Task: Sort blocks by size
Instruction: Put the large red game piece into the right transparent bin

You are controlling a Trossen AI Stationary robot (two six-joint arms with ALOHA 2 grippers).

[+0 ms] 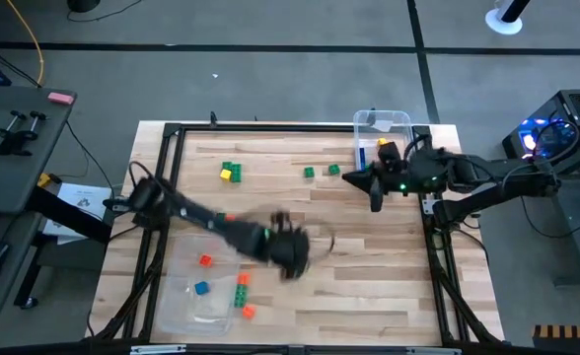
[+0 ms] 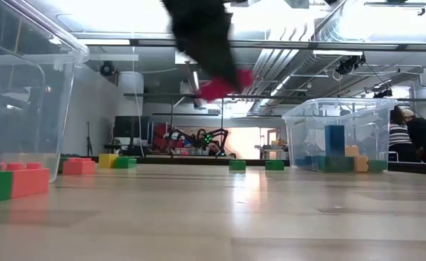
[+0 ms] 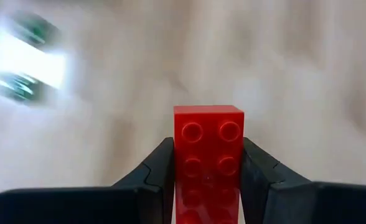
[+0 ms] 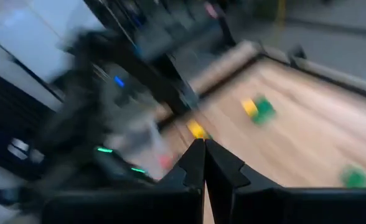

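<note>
The left end effector (image 1: 292, 258) is shown over the middle of the wooden bench (image 1: 369, 286), raised clear of the surface. In the left wrist view, a red block (image 3: 208, 155) with two rows of studs is seen pinched between the two dark fingers (image 3: 155, 171), which press against its long sides; the block projects forward past the fingertips. In the low view the same red block (image 2: 224, 85) is seen at the tip of the dark end effector, well above the bench.

To the left of this end effector, near the front left corner of the bench, a clear bin (image 1: 186, 311) is seen, with an orange block (image 1: 204, 260), a blue block (image 1: 201, 288) and a green-and-orange pair (image 1: 242, 288) lying loose in or beside it; which cannot be told.

Toward the back of the bench, a green and yellow pair (image 1: 230, 173) is seen left of centre, and two small green blocks (image 1: 309, 173) lie apart from it, nearer the right arm.

The right end effector (image 1: 376, 202) is held over the right side of the bench, just in front of a second clear bin (image 1: 404, 122) containing blue, green and tan blocks (image 2: 335, 148). In the right wrist view its fingers (image 4: 192, 163) are seen pressed together with nothing between them.
</note>
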